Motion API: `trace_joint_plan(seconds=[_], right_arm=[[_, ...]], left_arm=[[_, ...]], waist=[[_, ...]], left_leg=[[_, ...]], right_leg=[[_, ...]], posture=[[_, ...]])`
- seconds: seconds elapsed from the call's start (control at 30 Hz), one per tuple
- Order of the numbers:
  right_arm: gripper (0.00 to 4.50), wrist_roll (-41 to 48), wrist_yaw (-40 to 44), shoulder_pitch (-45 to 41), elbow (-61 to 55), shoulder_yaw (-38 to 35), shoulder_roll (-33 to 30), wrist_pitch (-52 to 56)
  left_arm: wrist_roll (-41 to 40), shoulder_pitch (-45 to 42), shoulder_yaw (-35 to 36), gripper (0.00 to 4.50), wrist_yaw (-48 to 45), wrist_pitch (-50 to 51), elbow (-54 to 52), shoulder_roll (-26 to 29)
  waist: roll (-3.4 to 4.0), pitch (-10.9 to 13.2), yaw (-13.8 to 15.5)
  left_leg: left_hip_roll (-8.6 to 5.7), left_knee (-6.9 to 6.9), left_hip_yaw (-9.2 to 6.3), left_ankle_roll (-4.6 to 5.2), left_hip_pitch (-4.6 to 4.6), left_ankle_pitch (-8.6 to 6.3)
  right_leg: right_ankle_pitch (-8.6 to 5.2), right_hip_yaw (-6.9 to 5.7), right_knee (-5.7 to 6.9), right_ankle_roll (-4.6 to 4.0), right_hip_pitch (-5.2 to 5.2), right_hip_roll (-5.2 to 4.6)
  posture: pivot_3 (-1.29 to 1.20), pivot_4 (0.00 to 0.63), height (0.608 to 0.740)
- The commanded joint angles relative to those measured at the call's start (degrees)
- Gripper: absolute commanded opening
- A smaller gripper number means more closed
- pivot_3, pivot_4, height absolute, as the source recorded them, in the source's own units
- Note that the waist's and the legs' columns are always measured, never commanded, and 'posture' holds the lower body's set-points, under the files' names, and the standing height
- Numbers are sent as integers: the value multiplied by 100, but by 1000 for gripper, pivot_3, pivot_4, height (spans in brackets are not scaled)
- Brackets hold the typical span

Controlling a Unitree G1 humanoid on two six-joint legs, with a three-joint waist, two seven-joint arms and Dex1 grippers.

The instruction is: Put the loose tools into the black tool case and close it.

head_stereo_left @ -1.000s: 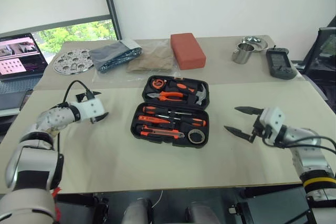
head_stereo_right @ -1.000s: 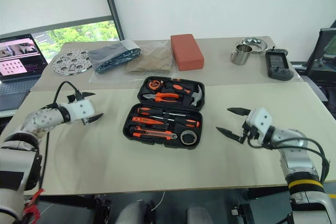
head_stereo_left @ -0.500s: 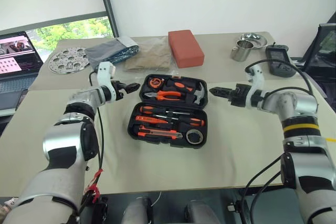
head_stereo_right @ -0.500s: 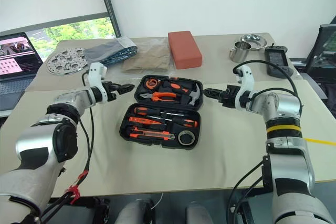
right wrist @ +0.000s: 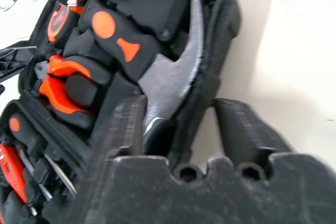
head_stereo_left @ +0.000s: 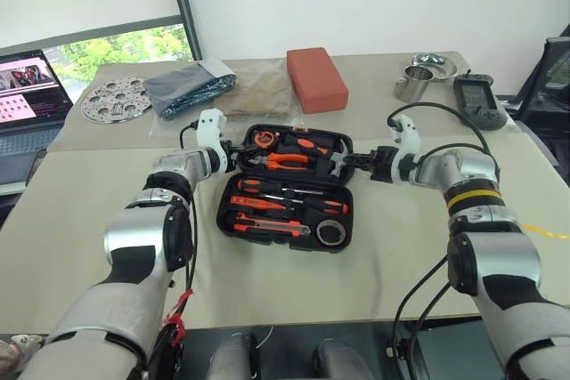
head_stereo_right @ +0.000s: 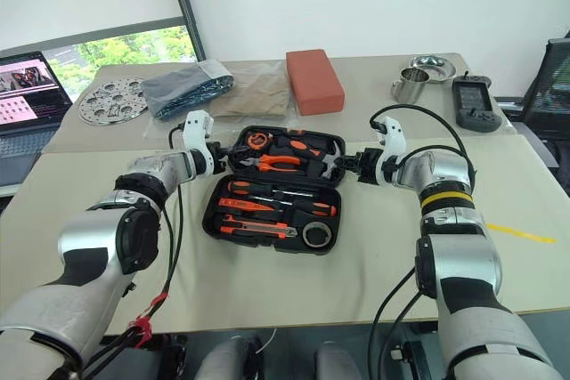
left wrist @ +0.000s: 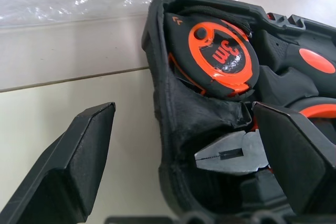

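The black tool case [head_stereo_left: 223, 213] lies open on the table. In its near half sit three slim screwdrivers [head_stereo_left: 283, 191], an orange-and-black utility knife [head_stereo_left: 267, 227] and a grey tape roll [head_stereo_left: 331, 233]. The far half holds pliers, a hammer and a tape measure [left wrist: 218, 59]. My left gripper [head_stereo_left: 236, 156] is open, its fingers astride the far half's left wall [left wrist: 173, 103], one outside and one over the pliers' nose. On the opposite side my right gripper [head_stereo_left: 347, 162] is partly open astride the right wall [right wrist: 210, 77], one finger inside by the hammer head.
On the far table stand an orange-red block [head_stereo_left: 316, 79], a metal cup [head_stereo_left: 411, 88] and bowl [head_stereo_left: 432, 65], a dark handheld device [head_stereo_left: 478, 100], a dark bag [head_stereo_left: 191, 88] on clear plastic and a perforated metal disc [head_stereo_left: 116, 100]. A laptop [head_stereo_left: 27, 86] sits far left.
Both arms have swung inward from the table's sides to the case's far half. The right gripper's jaws have narrowed astride the right wall. The left gripper stays open.
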Motion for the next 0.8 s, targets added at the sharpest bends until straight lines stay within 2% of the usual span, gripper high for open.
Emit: trace_joint_plan(seconds=[0.03, 0.1, 0.17, 0.27, 0.53, 0.6, 0.8], right_arm=[[504, -88, 193, -195, 6, -154, -23, -173], [41, -127, 292, -174, -39, -138, -19, -177], [41, -165, 360, -159, -67, -132, -18, -180], [0, -219, 442, -127, -115, -132, -12, -247], [0, -374, 893, 42, -403, -22, -6, -546], [0, -420, 960, 86, -474, -15, 9, -578], [0, -570, 1170, 308, -736, 30, -7, -1032]], left_arm=[[-73, -184, 104, 4500, 90, -88, -102, -6], [-75, -181, 122, 4500, 100, -83, -101, -12], [-72, -174, 140, 4500, 105, -78, -100, -16], [-86, -156, 186, 3751, 109, -66, -98, -9], [-74, -54, 279, 685, 25, 9, -94, 136], [-73, -37, 279, 106, -19, 22, -94, 165], [43, 13, 115, 106, -451, -40, -122, 257]], waist=[[0, 0, -3], [0, 0, -8], [0, 0, -7], [0, 0, -2], [0, 0, -10], [0, 0, -5], [0, 0, -6]], left_leg=[[0, 0, 0, -2, -1, 1], [2, 0, 1, -5, 0, 3], [3, 0, 2, -5, 0, 3], [3, 0, 2, -5, -2, 3], [3, -1, 4, -9, -7, 5], [4, -2, 4, -9, -7, 6], [9, -3, 11, -12, -10, 7]], right_leg=[[0, 0, 5, 0, -6, 0], [0, 0, 11, 0, -9, 2], [0, 0, 12, 0, -10, 3], [0, 0, 12, 0, -12, 3], [0, 0, 12, 0, -22, 5], [0, 0, 13, 0, -23, 7], [0, 0, 14, 0, -23, 14]], posture=[[0, 150, 740], [0, 150, 740], [0, 150, 740], [0, 150, 740], [0, 150, 740], [0, 150, 740], [0, 150, 740]])
